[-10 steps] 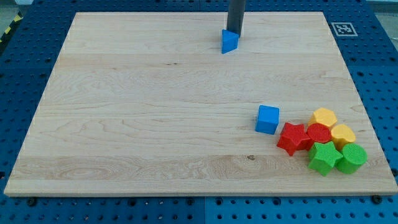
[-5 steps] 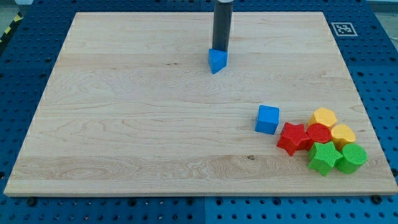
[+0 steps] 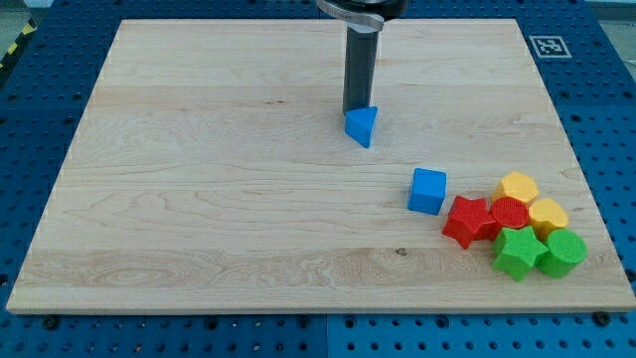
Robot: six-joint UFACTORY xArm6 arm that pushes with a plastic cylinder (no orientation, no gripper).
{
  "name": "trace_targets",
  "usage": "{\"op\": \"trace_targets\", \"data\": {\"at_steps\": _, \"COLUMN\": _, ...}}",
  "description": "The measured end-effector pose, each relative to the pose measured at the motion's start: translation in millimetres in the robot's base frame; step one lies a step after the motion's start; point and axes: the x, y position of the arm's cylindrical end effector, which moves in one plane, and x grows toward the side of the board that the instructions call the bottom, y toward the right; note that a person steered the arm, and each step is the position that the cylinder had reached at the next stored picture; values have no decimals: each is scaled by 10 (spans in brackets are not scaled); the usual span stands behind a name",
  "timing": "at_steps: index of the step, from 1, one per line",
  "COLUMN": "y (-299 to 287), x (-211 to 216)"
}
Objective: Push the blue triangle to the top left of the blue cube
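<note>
The blue triangle (image 3: pixel 362 125) lies on the wooden board (image 3: pixel 199 199), above and to the left of the blue cube (image 3: pixel 428 191), with a gap between them. My tip (image 3: pixel 356 110) touches the triangle's top edge, right behind it toward the view's top. The dark rod rises from there out of the view's top.
A cluster of blocks sits right of the blue cube near the board's lower right: a red star (image 3: pixel 469 221), a red block (image 3: pixel 509 214), two yellow blocks (image 3: pixel 518 187) (image 3: pixel 547 213), a green star (image 3: pixel 517 252) and a green block (image 3: pixel 562 252). A marker tag (image 3: pixel 547 46) is at the top right.
My tip has moved down the view, pushing the blue triangle from near the board's top edge down toward the blue cube. The other blocks have not moved.
</note>
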Motion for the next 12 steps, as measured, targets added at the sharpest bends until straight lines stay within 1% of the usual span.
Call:
{"op": "trace_targets", "data": {"at_steps": 2, "y": 14, "x": 242}}
{"op": "trace_targets", "data": {"at_steps": 4, "y": 3, "x": 667}}
{"op": "trace_targets", "data": {"at_steps": 7, "y": -103, "x": 1108}}
{"op": "trace_targets", "data": {"at_steps": 8, "y": -99, "x": 1192}}
{"op": "trace_targets", "data": {"at_steps": 12, "y": 311, "x": 1192}}
